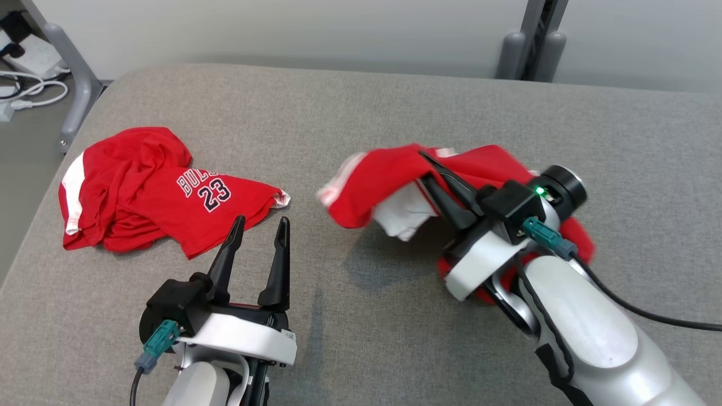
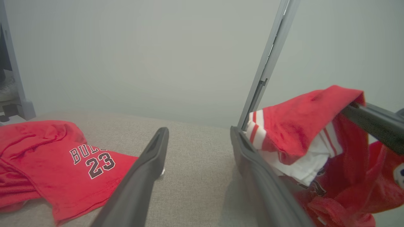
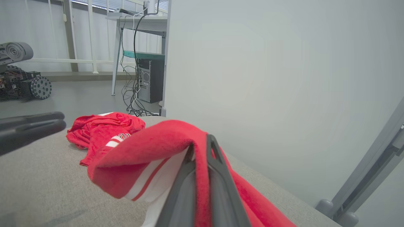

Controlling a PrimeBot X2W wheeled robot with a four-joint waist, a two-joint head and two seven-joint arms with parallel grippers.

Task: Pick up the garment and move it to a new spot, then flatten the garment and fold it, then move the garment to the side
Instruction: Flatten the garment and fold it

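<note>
- A red fabric garment with white stripes (image 1: pixel 383 175) is seen bunched at the right of the grey upholstered surface (image 1: pixel 395 96), one part raised off it and the rest draped under and around the right arm's wrist.
- The right gripper (image 1: pixel 424 160) is pinched shut on a fold of that garment; in the right wrist view its two dark fingers are pressed together with red cloth between and over them.
- The left gripper (image 1: pixel 262 223) is held with its jaws spread wide and nothing between them, well above the surface, its tips near but apart from the hem of a second red jersey printed with the number 23 (image 1: pixel 146 186).
- That jersey is seen crumpled at the left of the surface, well apart from the held garment.
- The step in hand is judged to be the first: the grasp is made, and the carry to a new spot is not yet done.
- For the next move, the garment would need to be lifted until its hanging part is clear of the surface, then carried to a bare stretch, likely the middle.
- Whether the trailing cloth is caught on the right wrist cannot be told; a snag there could drag the bundle.
</note>
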